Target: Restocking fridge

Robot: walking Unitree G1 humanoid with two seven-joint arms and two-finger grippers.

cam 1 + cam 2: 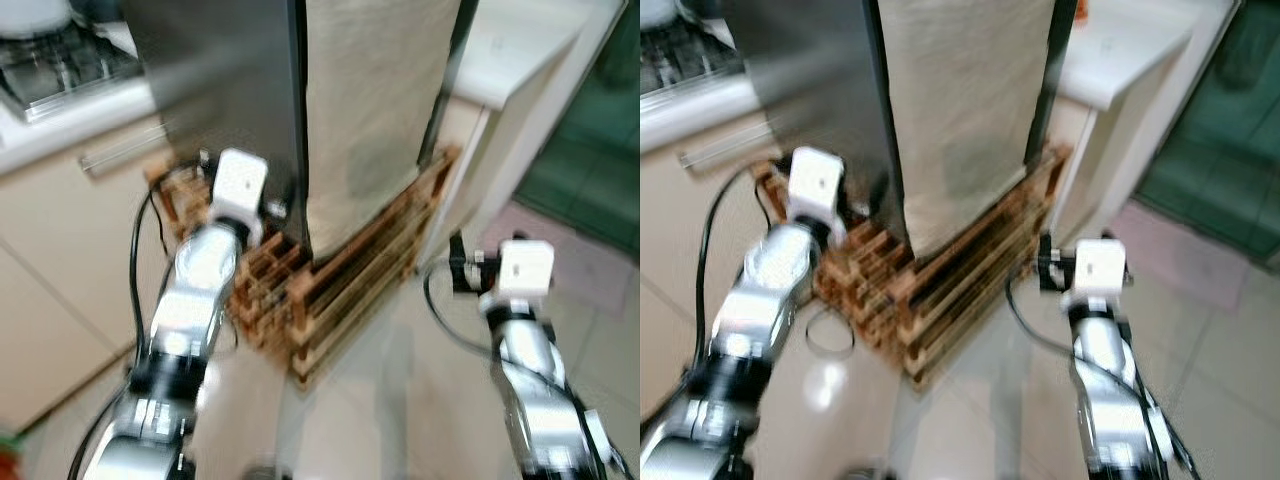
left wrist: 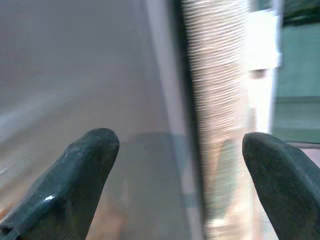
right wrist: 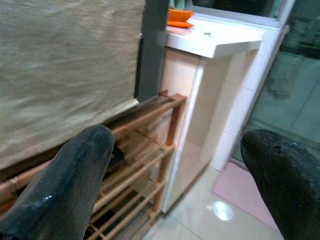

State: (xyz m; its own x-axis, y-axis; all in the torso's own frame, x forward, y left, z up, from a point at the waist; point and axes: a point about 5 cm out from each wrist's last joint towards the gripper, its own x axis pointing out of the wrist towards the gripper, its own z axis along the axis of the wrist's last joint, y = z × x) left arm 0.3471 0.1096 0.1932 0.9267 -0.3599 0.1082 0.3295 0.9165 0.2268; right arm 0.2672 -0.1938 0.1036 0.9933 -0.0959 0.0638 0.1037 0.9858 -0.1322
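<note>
We are standing in a home kitchen. A tall dark-grey steel fridge [image 1: 225, 90], one side draped with a beige woven cloth [image 1: 370, 110], rests on a slatted brown wooden rack [image 1: 340, 290] on the glossy pale tiled floor [image 1: 400, 400]. To our left a steel gas hob [image 1: 55, 65] sits on a white table above cream cabinet fronts [image 1: 60, 240] with a long metal bar handle [image 1: 125, 150]. To our right a white ledge [image 3: 220, 40] carries an orange dish [image 3: 180, 16], a green-tinted glass door [image 1: 590, 130] stands beyond it, and a pink floor mat [image 1: 580, 260] lies before the door.
</note>
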